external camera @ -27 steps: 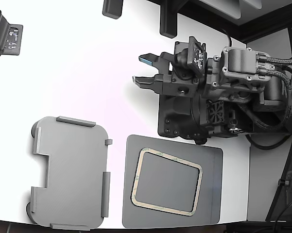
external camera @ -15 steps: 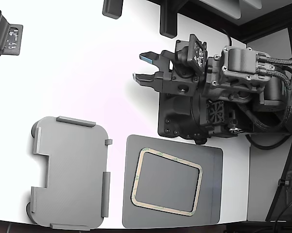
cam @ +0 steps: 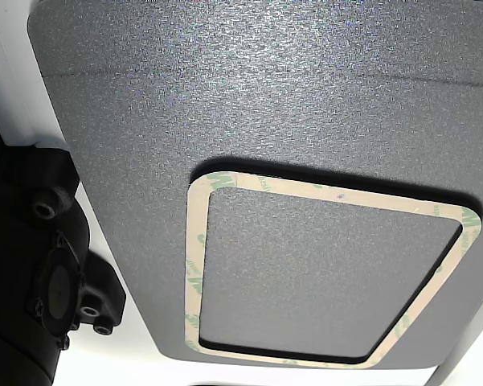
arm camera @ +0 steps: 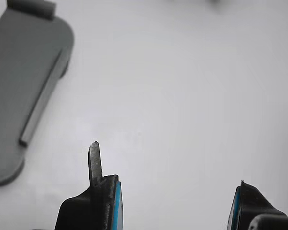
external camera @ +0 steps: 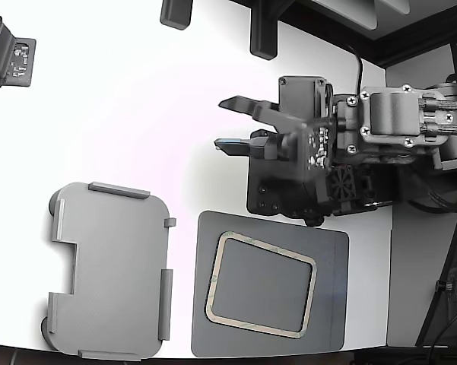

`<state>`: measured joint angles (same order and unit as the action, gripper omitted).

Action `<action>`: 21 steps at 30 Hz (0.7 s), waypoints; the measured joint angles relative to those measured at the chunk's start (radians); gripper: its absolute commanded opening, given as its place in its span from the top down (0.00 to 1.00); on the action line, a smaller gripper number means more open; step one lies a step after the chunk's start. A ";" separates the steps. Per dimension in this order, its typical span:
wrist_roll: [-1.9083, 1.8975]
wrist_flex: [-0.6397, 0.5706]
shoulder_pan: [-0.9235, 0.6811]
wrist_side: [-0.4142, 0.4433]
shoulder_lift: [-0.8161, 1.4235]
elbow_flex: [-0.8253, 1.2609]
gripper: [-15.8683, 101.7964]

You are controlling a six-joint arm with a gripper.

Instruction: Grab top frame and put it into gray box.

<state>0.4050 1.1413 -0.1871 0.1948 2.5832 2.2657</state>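
The top frame point(external camera: 214, 281) is a thin beige outline lying flat on a dark gray mat point(external camera: 331, 289) at the bottom of the exterior view. It also shows close up in the other view point(cam: 194, 265). The gray box point(external camera: 110, 266) is a light gray tray to the frame's left in the exterior view, and its corner shows in the wrist view point(arm camera: 24, 86). My gripper point(external camera: 222, 123) is open and empty, above the mat in the picture and apart from the frame, pointing toward the exterior view's left. In the wrist view my gripper point(arm camera: 175, 206) is over bare white table.
The arm's black base point(external camera: 281, 190) stands just above the mat in the exterior view. A black device point(external camera: 7, 61) sits at the upper left, and two dark blocks point(external camera: 262, 34) stand at the table's top edge. The table point(external camera: 137, 114) is white.
The wrist has rolled and the gripper has shifted slightly down in the exterior view. Its fingers stay open. The frame, mat and box have not moved.
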 measured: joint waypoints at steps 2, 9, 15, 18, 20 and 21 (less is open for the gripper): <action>0.181 0.018 0.000 -0.035 -0.026 -0.026 0.11; 0.792 0.206 -0.149 -0.086 -0.147 -0.167 0.10; 1.138 0.359 -0.344 -0.028 -0.304 -0.302 0.05; 1.235 0.388 -0.433 -0.032 -0.351 -0.313 0.05; 1.272 0.391 -0.495 0.002 -0.370 -0.305 0.08; 1.278 0.394 -0.529 0.008 -0.383 -0.305 0.11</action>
<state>1.6828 1.5355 -0.7164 0.2025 2.1997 1.9604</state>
